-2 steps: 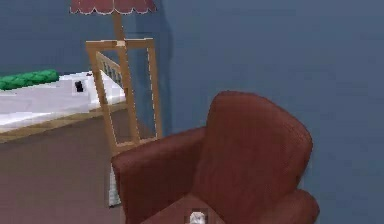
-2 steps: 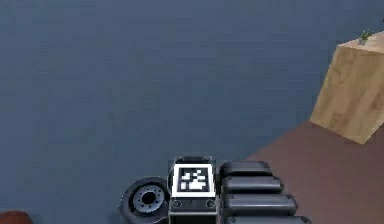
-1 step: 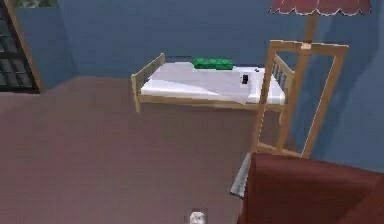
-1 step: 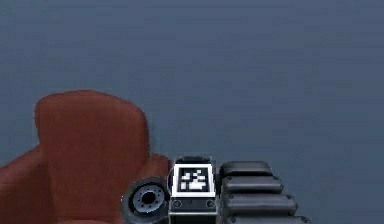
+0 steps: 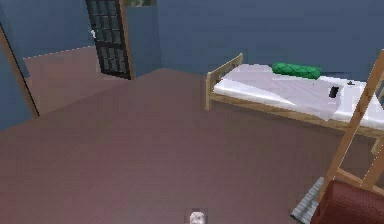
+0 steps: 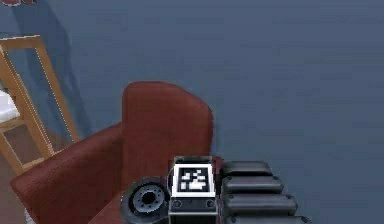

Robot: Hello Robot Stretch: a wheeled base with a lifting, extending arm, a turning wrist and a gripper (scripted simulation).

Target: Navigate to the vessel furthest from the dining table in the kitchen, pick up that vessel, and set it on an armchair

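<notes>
Blue-walled bedroom, bare brown floor (image 5: pixel 150 140). Side-on to red armchair (image 6: pixel 165 125), arm (image 6: pixel 250 195) pointed at its seat, likely for setting vessel down. Cannot tell of anything held in jaws, hence vessel's place unknown. Well apart, bed (image 5: pixel 290 95) with green pillow (image 5: pixel 298 69); no obstacle apparent.

Bed (image 5: pixel 290 95), green pillow (image 5: pixel 298 70) perhaps; dark door (image 5: pixel 108 38) beyond.
</notes>
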